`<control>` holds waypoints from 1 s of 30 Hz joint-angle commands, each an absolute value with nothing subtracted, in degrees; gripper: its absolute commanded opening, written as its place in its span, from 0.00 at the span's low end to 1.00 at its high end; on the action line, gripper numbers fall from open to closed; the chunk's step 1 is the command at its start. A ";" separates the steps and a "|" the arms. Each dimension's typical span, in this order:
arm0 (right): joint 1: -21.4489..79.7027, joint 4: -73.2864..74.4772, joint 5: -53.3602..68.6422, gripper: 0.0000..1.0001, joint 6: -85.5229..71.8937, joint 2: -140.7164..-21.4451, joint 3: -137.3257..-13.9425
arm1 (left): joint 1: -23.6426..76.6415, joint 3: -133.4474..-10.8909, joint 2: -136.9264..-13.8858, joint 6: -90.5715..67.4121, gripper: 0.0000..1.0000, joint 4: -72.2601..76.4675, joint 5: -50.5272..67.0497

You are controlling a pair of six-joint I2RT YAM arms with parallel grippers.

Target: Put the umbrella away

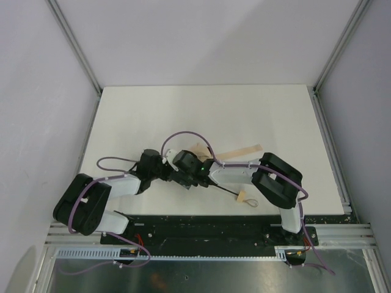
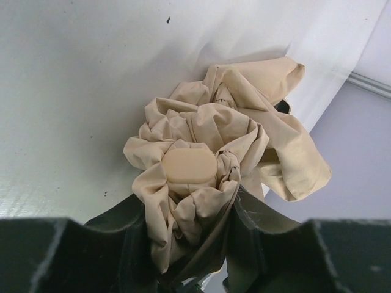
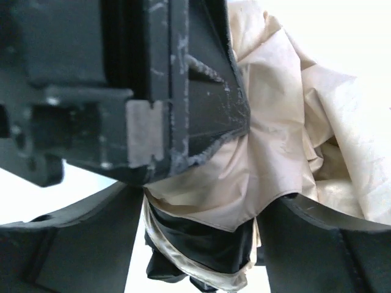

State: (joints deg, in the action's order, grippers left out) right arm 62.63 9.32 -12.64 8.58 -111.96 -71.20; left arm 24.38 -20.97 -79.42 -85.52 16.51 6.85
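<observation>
The umbrella [image 2: 201, 146] is a bunched tan-beige bundle with a flat tan cap facing the left wrist camera. My left gripper [image 2: 192, 226] is shut on its lower folds, fabric pressed between both fingers [image 2: 125, 223]. In the right wrist view the same canopy [image 3: 275, 152], tan with a dark underside, hangs between the wide-set jaws of my right gripper [image 3: 204, 244], which stands open around it. From above, both grippers, left [image 1: 164, 171] and right [image 1: 183, 174], meet mid-table over the fabric [image 1: 199, 150]. The black shaft [image 1: 226, 192] runs to the small handle [image 1: 241, 196] and loop strap near the front edge.
A tan closure strap [image 1: 244, 150] lies on the white table [image 1: 146, 116] to the right of the bundle. Metal frame rails [image 1: 327, 140] border the table sides. The left gripper's finger [image 3: 195, 91] fills the upper part of the right wrist view, close above the fabric.
</observation>
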 commanded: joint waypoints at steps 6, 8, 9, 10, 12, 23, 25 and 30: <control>58.21 8.23 7.01 0.20 3.62 -116.22 -63.37 | 24.02 -22.88 -79.39 -81.37 0.00 4.06 7.08; 56.17 7.40 13.53 0.05 2.60 -116.31 -62.78 | 24.00 -23.25 -79.50 -80.17 0.00 4.09 7.06; 54.89 6.91 17.22 0.03 2.00 -116.43 -62.59 | 24.04 -23.45 -79.35 -79.15 0.05 4.07 6.83; 53.64 6.49 21.00 0.01 1.40 -116.57 -62.45 | 24.02 -23.46 -79.05 -78.21 0.16 4.05 6.45; 51.05 5.69 28.19 0.00 -0.46 -116.97 -62.26 | 24.00 -22.92 -77.53 -76.83 0.47 4.09 5.28; 40.88 -9.30 59.88 0.00 -14.74 -120.63 -62.32 | 25.85 -20.91 -74.53 -74.11 0.97 6.26 3.42; 40.15 -13.42 62.80 0.00 -18.47 -121.32 -62.43 | 26.81 -21.51 -76.09 -74.32 0.97 7.02 3.27; 39.50 -21.14 66.11 0.00 -25.30 -122.98 -62.94 | 29.02 -22.55 -79.94 -75.36 0.88 9.09 2.91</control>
